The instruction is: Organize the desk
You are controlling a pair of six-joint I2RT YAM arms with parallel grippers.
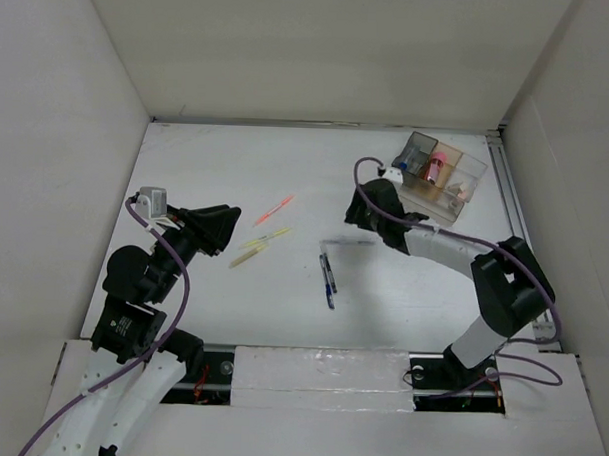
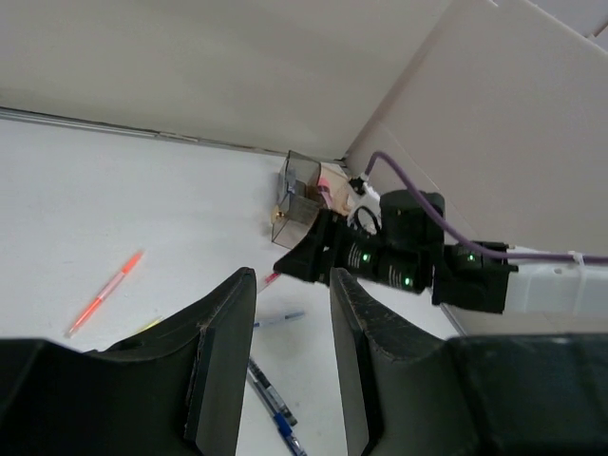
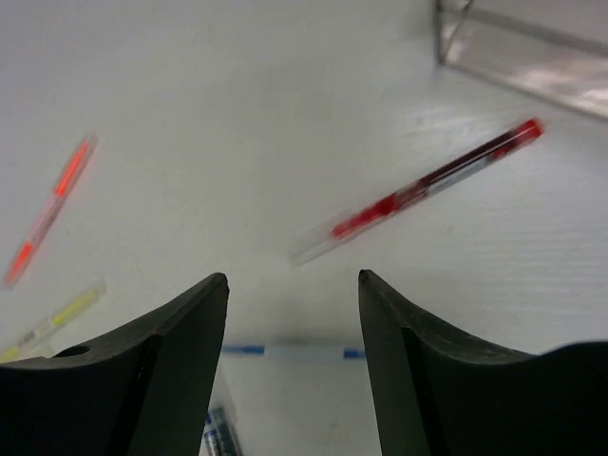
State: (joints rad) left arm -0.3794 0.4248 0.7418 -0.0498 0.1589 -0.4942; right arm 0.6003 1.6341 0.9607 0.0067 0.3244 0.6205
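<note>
Two blue pens (image 1: 328,279), one orange pen (image 1: 273,209), one red pen (image 3: 418,190) dot the desk (image 1: 217,165).

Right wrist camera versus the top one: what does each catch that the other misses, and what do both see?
Only the right wrist view shows a red pen lying on the desk ahead of the open right gripper; from above it is out of sight. Only the top view shows the left gripper and the whole clear organizer with its contents. Both show the orange pen, a yellow pen and blue pens.
</note>
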